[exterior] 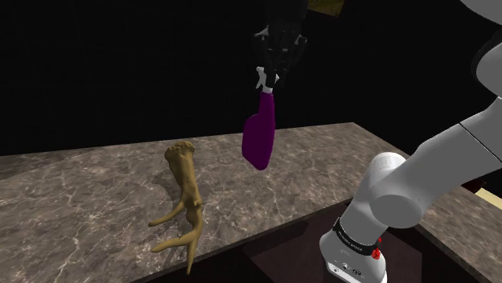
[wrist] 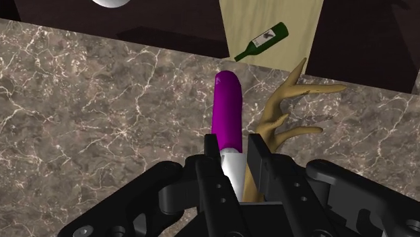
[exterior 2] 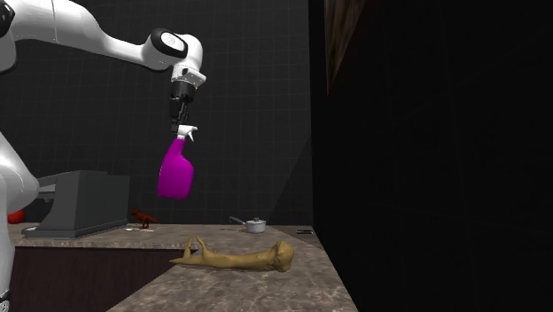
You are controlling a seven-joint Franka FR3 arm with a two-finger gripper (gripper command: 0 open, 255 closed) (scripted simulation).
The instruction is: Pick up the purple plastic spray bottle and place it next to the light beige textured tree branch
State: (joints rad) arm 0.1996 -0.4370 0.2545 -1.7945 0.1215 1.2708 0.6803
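My gripper (exterior: 271, 79) is pinching the purple spray bottle (exterior: 260, 137) by its white top, and the body hangs below it, well above the tabletop (exterior: 80, 193). In the shoulder view the bottle leans, its base swung toward 7 o'clock. That is my first worry. The hold is on a narrow neck with all the weight beneath, so I judge a quick move could make it pivot or slip between the fingers (wrist: 211, 147).

The second worry is the beige branch (exterior: 185, 189). It lies flat at about 8 o'clock from the bottle in the shoulder view, and at 5 o'clock from it in the second exterior view (exterior 2: 244, 259). In the wrist view its prongs (wrist: 289, 111) spread just beside the bottle (wrist: 227, 111). A straight descent might clip them and push the branch away. Set down on a tilted base, the bottle would likely topple.

Edges next. In the shoulder view the branch's forked end reaches close to the tabletop's near edge at 6 o'clock, so anything nudged that way could go over. In the wrist view a green wine bottle (wrist: 262, 40) lies beyond the tabletop's edge. The broad marbled stretch toward 9 o'clock of the branch in the shoulder view gives me open room. I would still favour the bare patch between branch and bottle, away from the rim.
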